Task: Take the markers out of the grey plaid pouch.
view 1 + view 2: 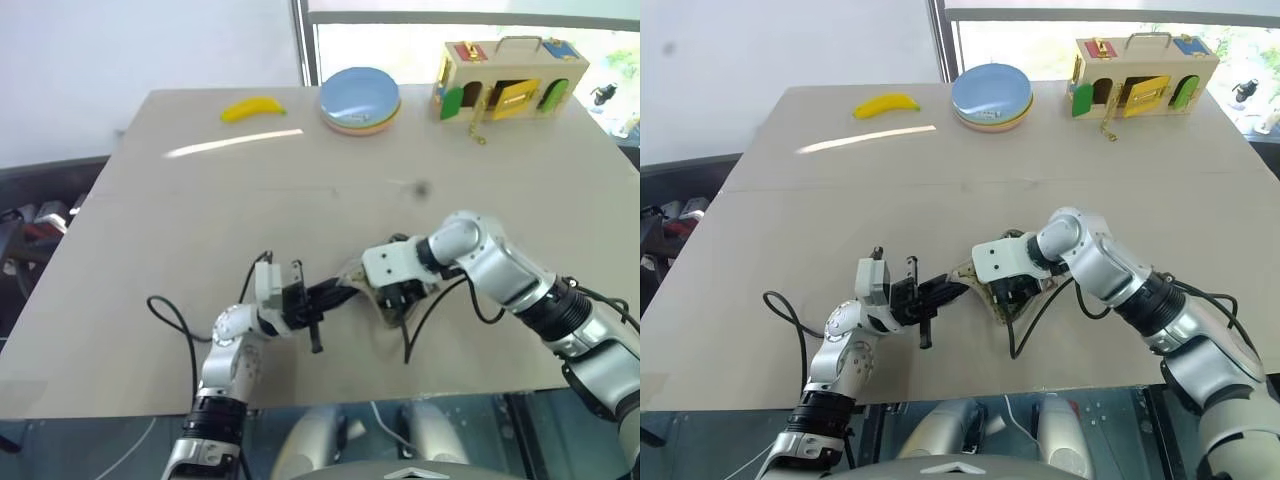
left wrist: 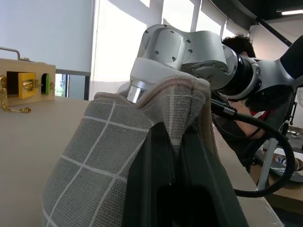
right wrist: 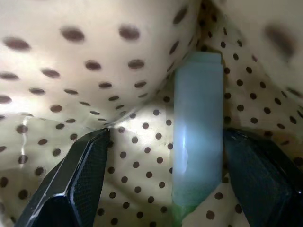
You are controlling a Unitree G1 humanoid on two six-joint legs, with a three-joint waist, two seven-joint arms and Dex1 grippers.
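Left gripper (image 2: 173,156) pinched shut on soft, floppy edge of grey plaid pouch (image 2: 99,161) near bench (image 1: 150,200) front; beyond, right gripper (image 3: 163,177) spread wide inside dotted lining, straddling pale green marker (image 3: 198,127): light, rigid, likely slick; grip mid-barrel.

Left end effector (image 1: 325,296) clamped closed; right end effector (image 3: 163,182) spread wide, angled downward.

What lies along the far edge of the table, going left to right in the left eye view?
Yellow banana → stack of plates, blue on top → wooden latch box with a chain hanging down its front.
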